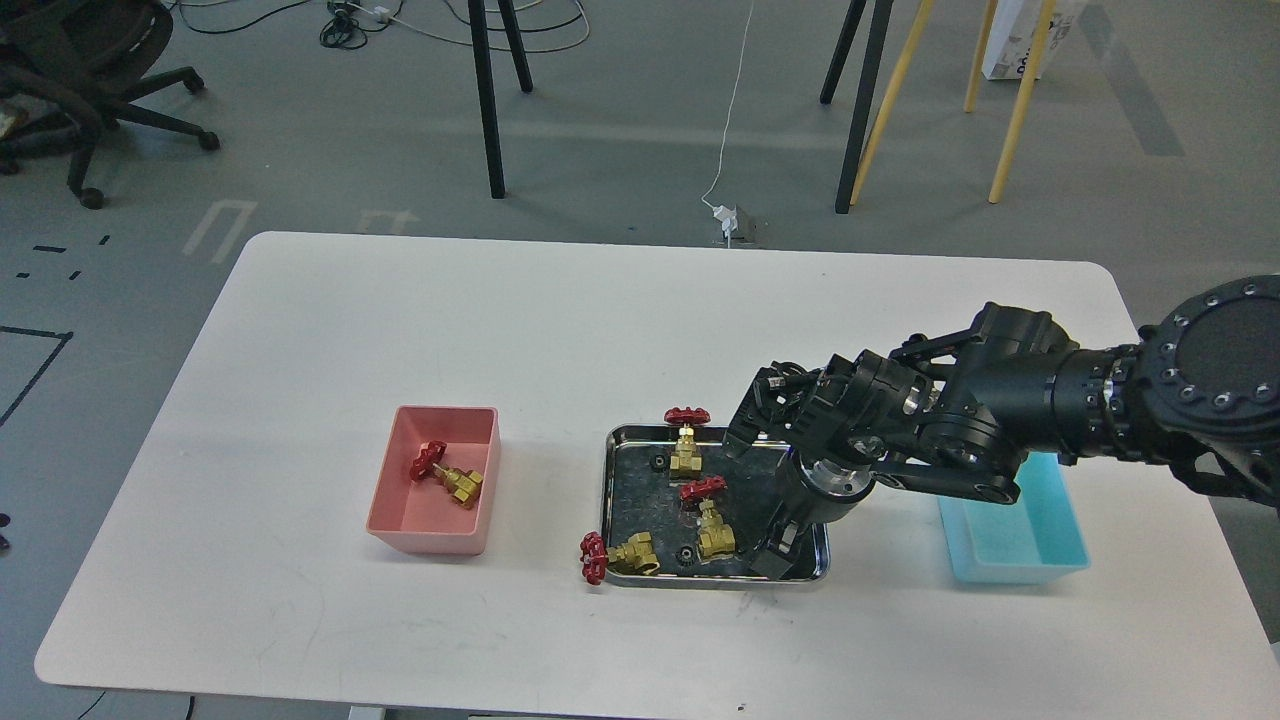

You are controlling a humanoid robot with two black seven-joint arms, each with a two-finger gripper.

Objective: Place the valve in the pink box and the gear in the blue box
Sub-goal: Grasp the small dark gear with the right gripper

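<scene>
The pink box (425, 541) stands left of centre with one valve (447, 474) lying in it. A shiny steel tray (640, 431) holds two upright valves (686, 442) (711, 518). A third valve (615, 555) lies over the tray's front left corner. Tiny black gears (658, 462) (686, 555) lie on the tray floor. My right gripper (775, 556) points down into the tray's front right corner; it is dark and its fingers cannot be told apart. The blue box (1030, 547) stands to the right, partly hidden by my right arm. My left gripper is out of view.
My thick right arm (1000, 420) reaches in from the right over the blue box's far end. The white table's (500, 320) front edge lies close below the tray. Chair and stand legs are on the floor behind the table.
</scene>
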